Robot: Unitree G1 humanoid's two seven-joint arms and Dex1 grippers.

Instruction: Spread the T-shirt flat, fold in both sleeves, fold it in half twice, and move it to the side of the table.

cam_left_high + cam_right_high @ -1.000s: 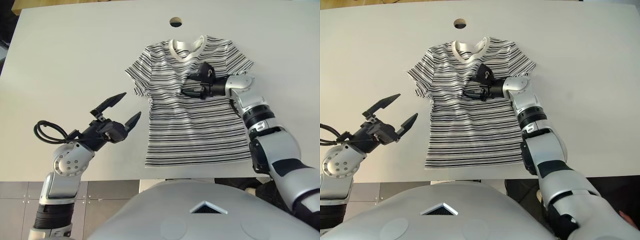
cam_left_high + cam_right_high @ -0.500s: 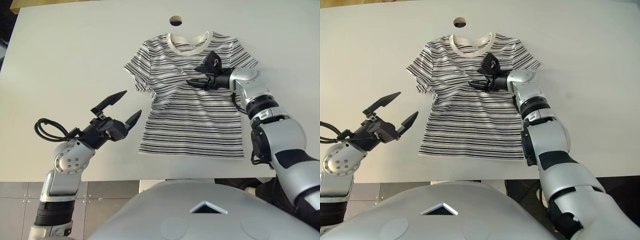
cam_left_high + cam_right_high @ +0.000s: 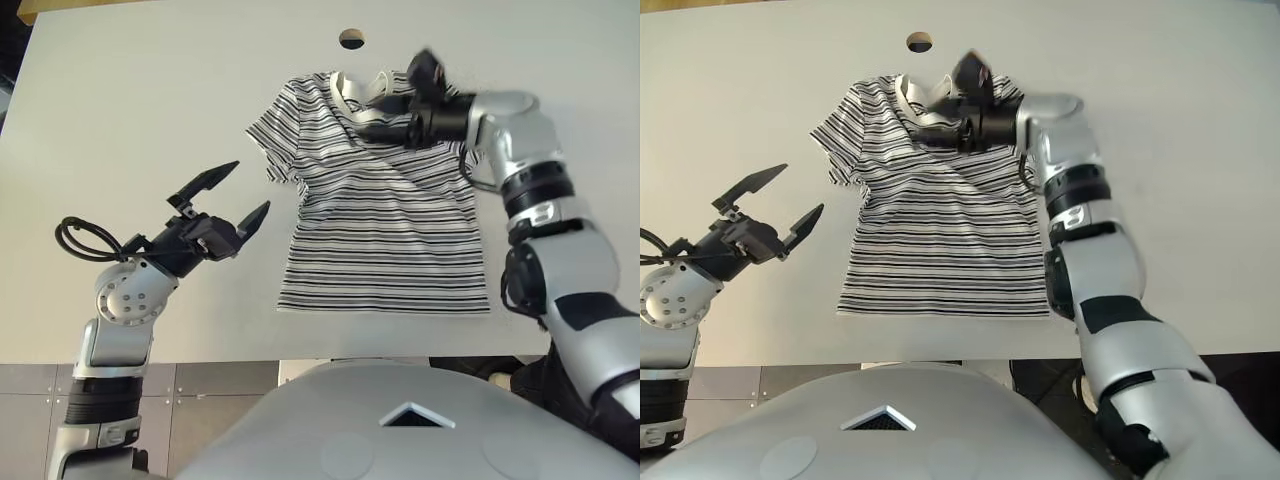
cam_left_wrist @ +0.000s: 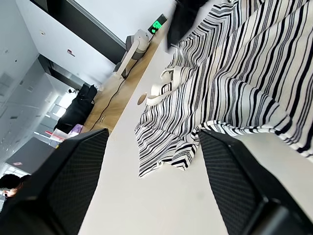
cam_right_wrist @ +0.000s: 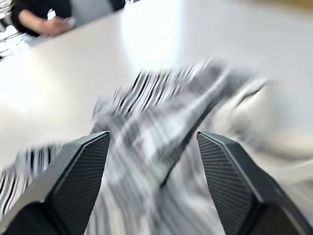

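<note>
my right gripper (image 3: 372,128) sits over the top of the t-shirt (image 3: 385,230), in the upper middle of the head view, just right of the collar (image 3: 350,90). in the right wrist view its two fingers (image 5: 73,186) stand well apart, so i read it as open, with striped cloth lying in the gap beyond them (that picture is smeared, so i cannot tell whether the tips actually touch the fabric). the cloth around it is rucked up, with creases running diagonally from the collar down toward the middle of the shirt.

my left gripper (image 3: 250,187) is at the left centre of the head view, above bare table (image 3: 150,90) and apart from the shirt, near its left edge. its fingers are spread wide and hold nothing. in the left wrist view the two finger pads (image 4: 73,181) frame the near sleeve, which lies crumpled with its edge curled over.

the t-shirt lies face up in the middle of the table, collar toward the top of the frame and hem (image 3: 385,300) near the table's lower edge. the body below the chest is fairly flat and the hem runs nearly straight. the sleeve on the picture's left (image 3: 270,150) sticks out, unfolded (the other one is hidden behind my right arm). a small round hole (image 3: 351,40) in the tabletop sits just above the collar.
</note>
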